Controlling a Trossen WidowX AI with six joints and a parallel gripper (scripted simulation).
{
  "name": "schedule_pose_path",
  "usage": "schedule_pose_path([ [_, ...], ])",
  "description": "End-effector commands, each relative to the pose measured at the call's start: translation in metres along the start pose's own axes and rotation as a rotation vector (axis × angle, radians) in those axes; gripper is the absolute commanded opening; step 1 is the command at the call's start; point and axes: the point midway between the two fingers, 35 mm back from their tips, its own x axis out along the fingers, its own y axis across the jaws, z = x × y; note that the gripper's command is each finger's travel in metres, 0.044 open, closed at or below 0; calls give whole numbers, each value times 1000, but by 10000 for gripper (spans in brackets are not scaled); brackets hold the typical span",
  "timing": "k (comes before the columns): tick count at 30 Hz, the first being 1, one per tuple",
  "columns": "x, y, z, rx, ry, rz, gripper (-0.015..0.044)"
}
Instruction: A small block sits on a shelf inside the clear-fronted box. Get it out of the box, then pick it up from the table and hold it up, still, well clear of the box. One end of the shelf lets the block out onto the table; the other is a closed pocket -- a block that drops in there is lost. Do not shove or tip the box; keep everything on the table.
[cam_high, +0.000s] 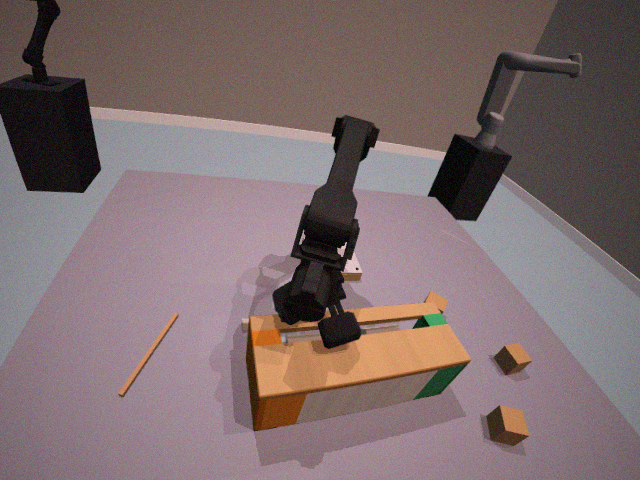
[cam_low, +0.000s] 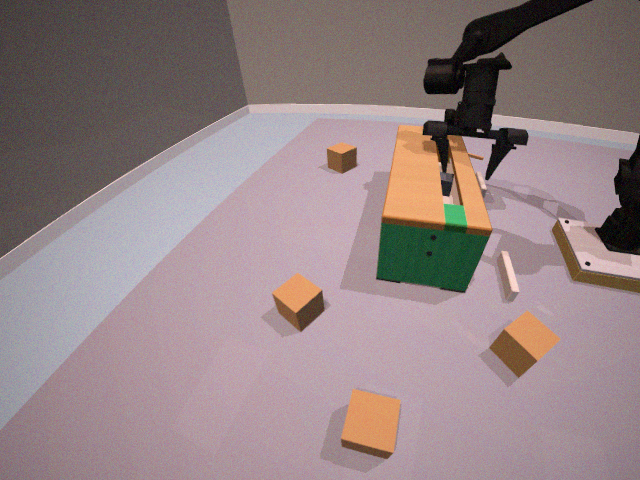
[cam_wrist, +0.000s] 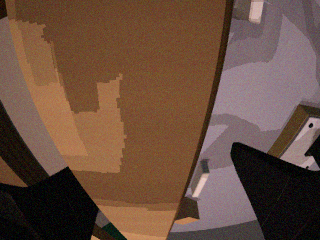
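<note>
The gripper (cam_high: 323, 311) (cam_low: 466, 174) (cam_wrist: 172, 151) was spread wide over the box (cam_high: 361, 361) (cam_low: 413, 180) (cam_wrist: 150, 50), with nothing between its fingers. In the exterior view, its left finger reached down at the slot in the box's top, while the right one hung beyond the narrow rail, outside the box. The small dark block (cam_low: 446, 184) sat inside the box, below the slot and just on the near side of the left fingertip; whether they touched could not be told. The green end (cam_high: 442, 381) (cam_low: 431, 255) faced near in that view, and the orange end (cam_high: 278, 411) stood left in the top view. On the desk (cam_high: 180, 232) (cam_low: 206, 387) (cam_wrist: 250, 90), a thin stick (cam_high: 149, 353) lay left of the box, and a pale strip (cam_low: 509, 275) (cam_wrist: 201, 185) lay right of its green end in the exterior view.
</note>
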Motion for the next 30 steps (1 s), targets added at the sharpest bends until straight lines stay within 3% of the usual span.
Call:
schedule_pose_path([
  [1, 0, 0, -2, 0, 0, 1, 400],
  [30, 26, 1, -75, 0, 7, 0, 400],
])
